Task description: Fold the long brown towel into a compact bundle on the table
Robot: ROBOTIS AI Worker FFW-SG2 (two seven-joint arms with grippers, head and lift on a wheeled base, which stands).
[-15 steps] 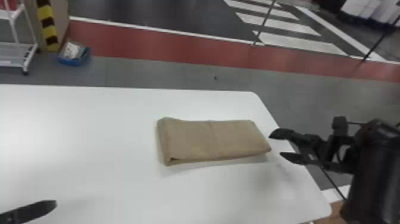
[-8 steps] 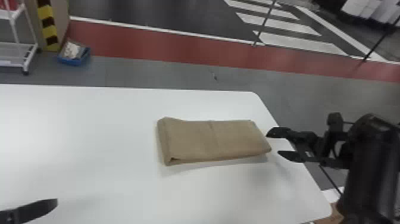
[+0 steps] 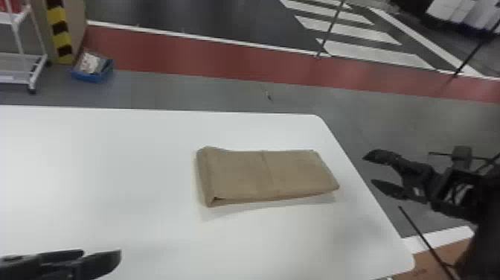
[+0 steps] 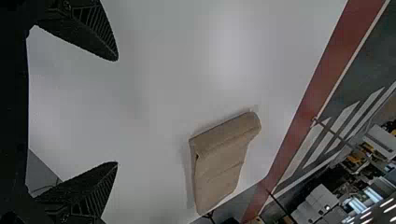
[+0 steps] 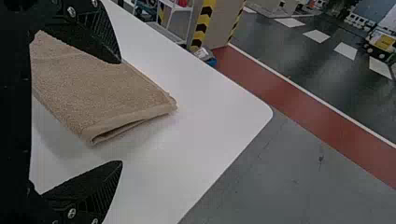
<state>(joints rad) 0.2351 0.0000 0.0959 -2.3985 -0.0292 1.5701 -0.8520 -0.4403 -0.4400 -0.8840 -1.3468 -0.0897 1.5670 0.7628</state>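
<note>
"Where's the towel (image 3: 268, 175) from the right pincer (image 3: 369, 169)?"
"Just left of it, on the tabletop's (image 3: 111, 178) right part — long axis running left to right."
"Left pincer (image 4: 116, 111)?"
"Farther off, near left — both spread, empty."

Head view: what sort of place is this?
Probably an industrial floor or robotics workshop: striped white markings and a red lane on the floor, plus a yellow-and-black hazard strip by a white cart.

The right gripper (image 5: 120, 112), fingers spread apart, is near the folded brown towel (image 5: 102, 88) on the white table (image 5: 210, 116), with a yellow-and-black striped post (image 5: 202, 23) at far left.
</note>
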